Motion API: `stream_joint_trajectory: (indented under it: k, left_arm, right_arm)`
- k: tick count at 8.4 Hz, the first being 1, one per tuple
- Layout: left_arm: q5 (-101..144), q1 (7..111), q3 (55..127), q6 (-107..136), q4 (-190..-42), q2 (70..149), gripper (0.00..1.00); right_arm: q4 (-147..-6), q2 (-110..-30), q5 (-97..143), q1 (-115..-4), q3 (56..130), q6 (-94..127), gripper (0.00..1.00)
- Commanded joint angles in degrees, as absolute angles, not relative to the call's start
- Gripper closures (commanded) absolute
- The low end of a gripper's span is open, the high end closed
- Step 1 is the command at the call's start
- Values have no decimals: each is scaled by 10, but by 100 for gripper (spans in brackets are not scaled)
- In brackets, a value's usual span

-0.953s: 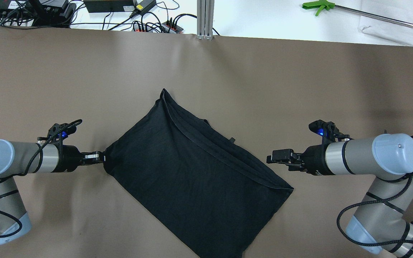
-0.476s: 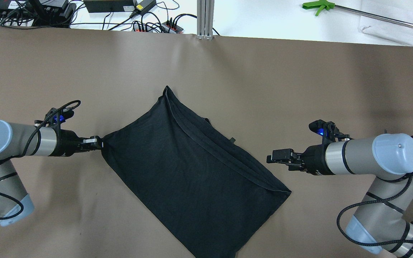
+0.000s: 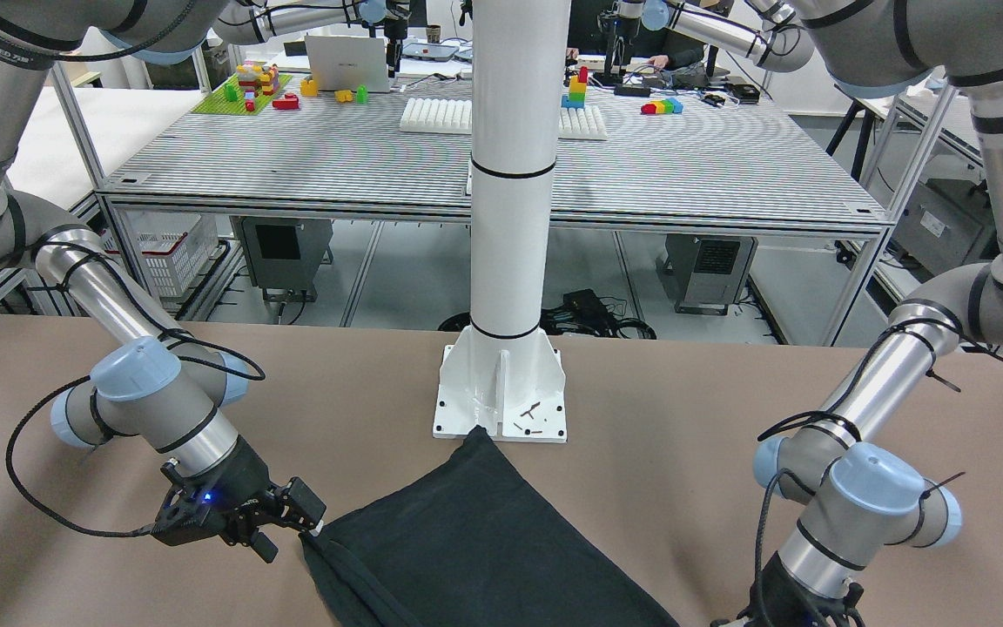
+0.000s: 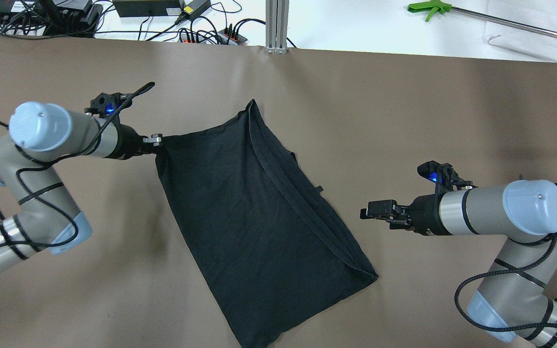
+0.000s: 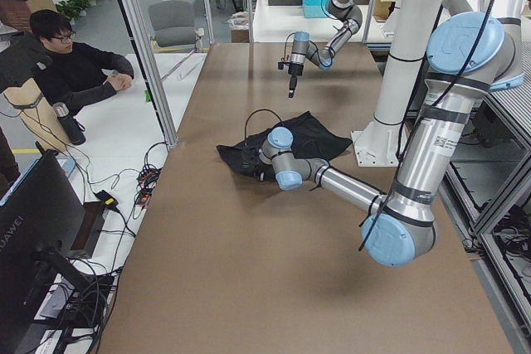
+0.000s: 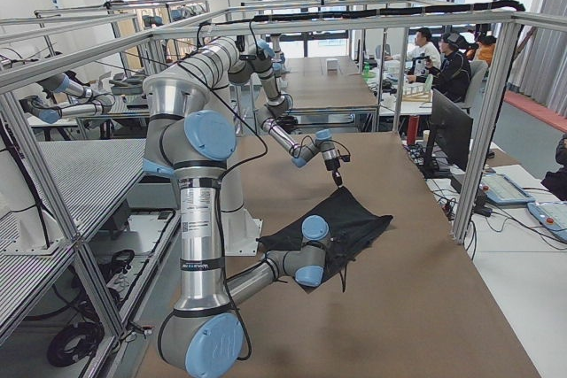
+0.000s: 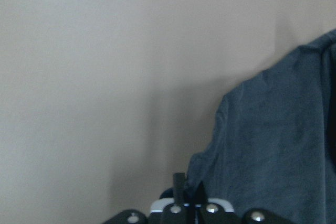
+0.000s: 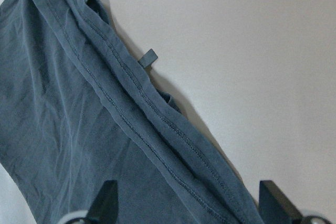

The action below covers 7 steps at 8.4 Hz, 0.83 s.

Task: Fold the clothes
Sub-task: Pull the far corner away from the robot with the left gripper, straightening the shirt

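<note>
Slippage of black cloth (image 4: 254, 217) corner from pinching left fingers (image 4: 155, 139) if dragged; bunching likely, right fingers (image 4: 377, 209) wide, empty.

The right tool (image 8: 191, 203) has its fingers (image 8: 107, 200) wide apart beside the dark cloth (image 8: 68, 129). The cloth's stitched hem (image 8: 157, 124) runs diagonally ahead, with a small tab (image 8: 148, 57) jutting onto the bare surface (image 8: 252, 51) ahead-right.
</note>
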State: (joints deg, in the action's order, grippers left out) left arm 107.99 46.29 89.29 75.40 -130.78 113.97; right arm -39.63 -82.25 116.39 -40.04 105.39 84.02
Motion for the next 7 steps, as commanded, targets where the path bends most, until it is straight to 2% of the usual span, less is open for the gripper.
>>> stream_joint_trajectory:
  k: [1,3,5,6,7]
  left_arm:
    - [1042,479,762,715,-1227,1304,100]
    - [1007,478,647,714,-1231,1416,100]
    - [970,477,580,710,-1236,1461,100]
    - [956,476,576,710,-1237,1460,85]
    - [926,474,575,708,-1240,1456,4]
  right_arm:
    - [-396,-823,1164,-408,1056,841,6]
    - [-396,-825,1164,-411,1056,841,6]
    - [-396,-824,1164,-411,1056,841,6]
    - [-397,-824,1164,-411,1056,841,6]
    - [-398,-823,1158,-411,1056,841,6]
